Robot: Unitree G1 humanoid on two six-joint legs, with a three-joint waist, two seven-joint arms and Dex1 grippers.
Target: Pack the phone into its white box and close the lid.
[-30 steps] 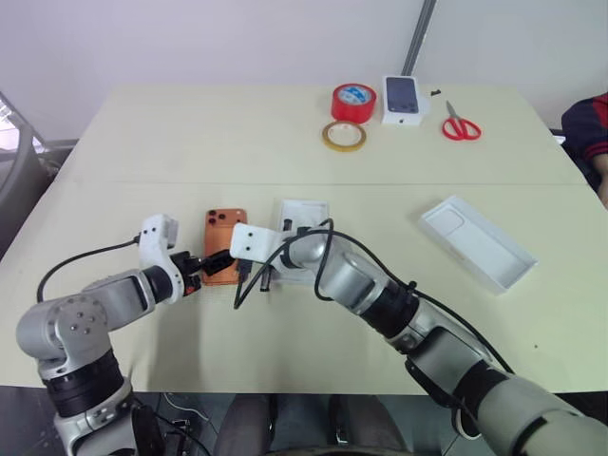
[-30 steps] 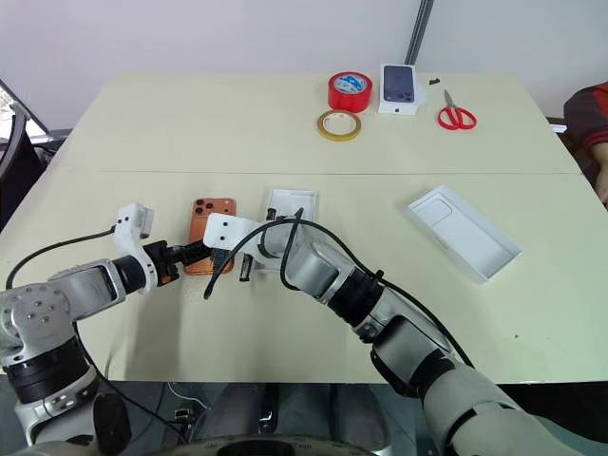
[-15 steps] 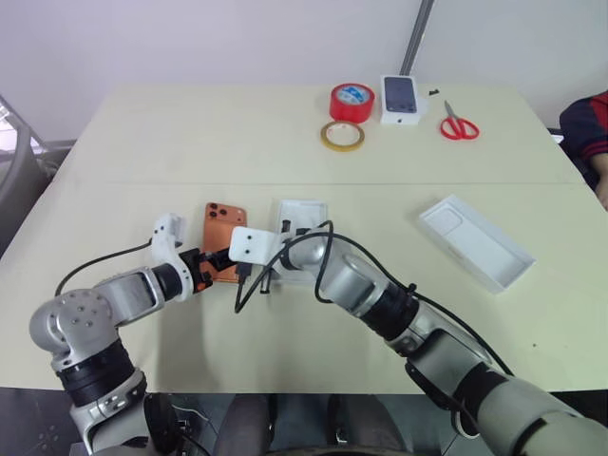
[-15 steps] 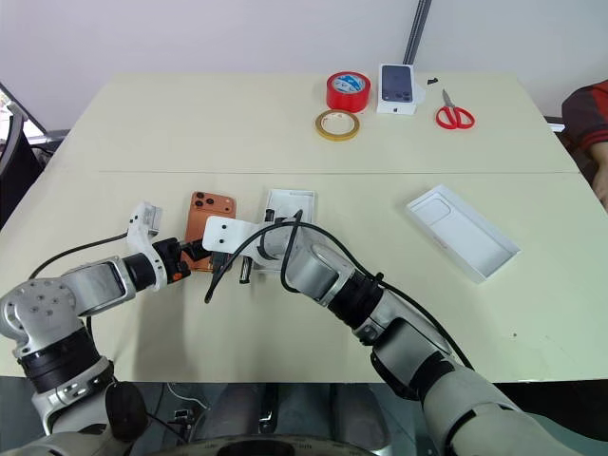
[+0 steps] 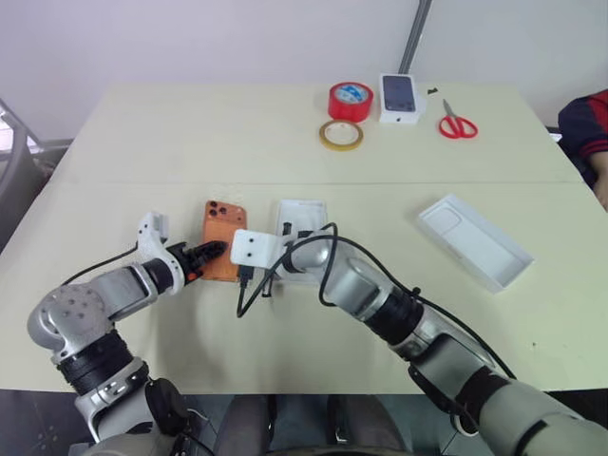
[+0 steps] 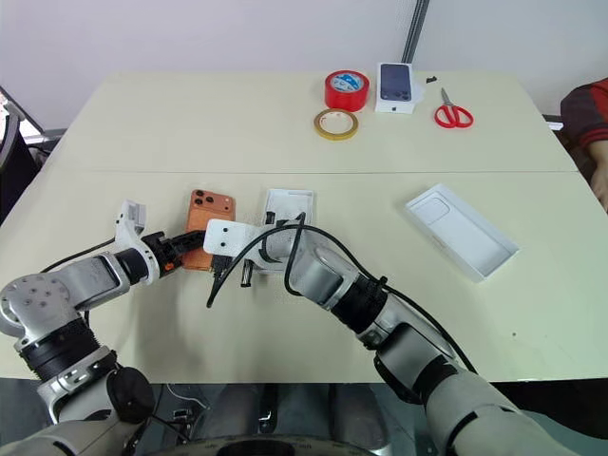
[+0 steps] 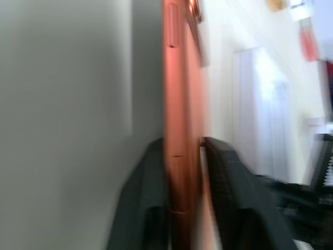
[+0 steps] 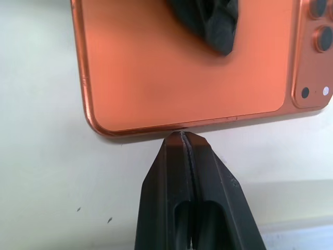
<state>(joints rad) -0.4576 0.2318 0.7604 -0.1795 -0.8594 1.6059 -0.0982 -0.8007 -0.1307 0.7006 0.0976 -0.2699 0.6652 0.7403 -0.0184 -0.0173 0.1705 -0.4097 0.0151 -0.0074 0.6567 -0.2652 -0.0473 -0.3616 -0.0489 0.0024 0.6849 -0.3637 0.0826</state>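
The orange phone (image 5: 218,233) lies back up on the table, its lenses at the far corner (image 8: 315,31). My left gripper (image 7: 182,143) is closing on the phone's near left edge, one finger (image 8: 208,21) over the back and one under it. My right gripper (image 8: 182,134) is shut with nothing in it, its tips touching the phone's right long edge near the corner away from the lenses. The white box (image 5: 304,211) sits just right of the phone, partly behind my right arm. The lid (image 5: 475,242) lies open side up at the right.
At the back stand a red tape roll (image 5: 351,100), a yellowish tape ring (image 5: 342,135), a small white box printed with a phone picture (image 5: 401,98) and red scissors (image 5: 457,125). A person's sleeve (image 5: 584,133) shows at the right edge.
My left gripper has rolled, reached a little further onto the phone and is closing from wide open onto its edge. The right gripper stays against the phone.
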